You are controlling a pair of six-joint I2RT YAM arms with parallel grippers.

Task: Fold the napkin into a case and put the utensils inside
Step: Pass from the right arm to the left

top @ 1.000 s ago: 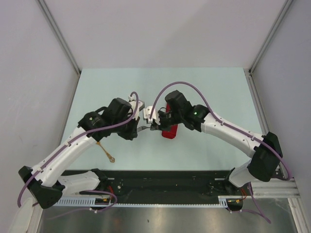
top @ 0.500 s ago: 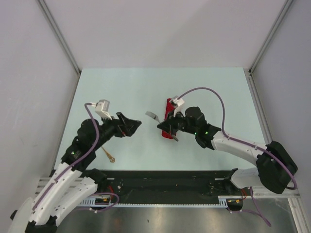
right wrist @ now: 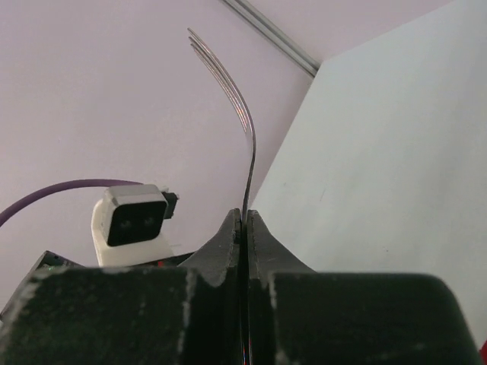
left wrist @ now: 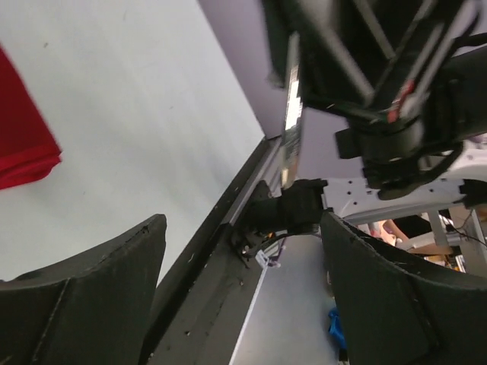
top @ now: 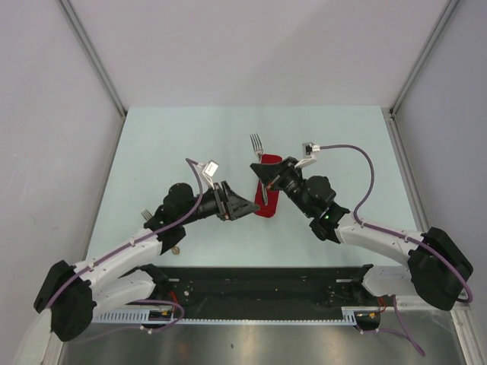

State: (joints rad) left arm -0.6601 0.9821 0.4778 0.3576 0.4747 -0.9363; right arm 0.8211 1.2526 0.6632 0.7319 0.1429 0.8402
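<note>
Handover: done, by the look of it. A second ago both claws were nose to nose over the middle of the desk (top: 190, 137); now they are close together again.
Left claw (top: 242, 205): it has let go, jaws flung wide, nothing between them. Its own camera shows desk, a corner of red cloth off to one side and the right arm.
Right claw (top: 266, 176): snapped shut on the fork (top: 256, 144), pinching the stem tight.
Fork: up off the desk, tines pointing to the far side, handle end running back over the red cloth.
Napkin (top: 267, 207): lying mid-desk, folded into a narrow strip, right under the right claw. The left claw sits just beside its near-left end.
Pocket: I can't tell from here whether the fold has an open mouth; the arms cover too much.
Gold piece (top: 176, 249): peeking out beside the left arm, on the desk, well apart from the napkin.
Meaning: the fork has changed hands and looks ready to be passed back; the freed left claw seems placed to take the handle end.
</note>
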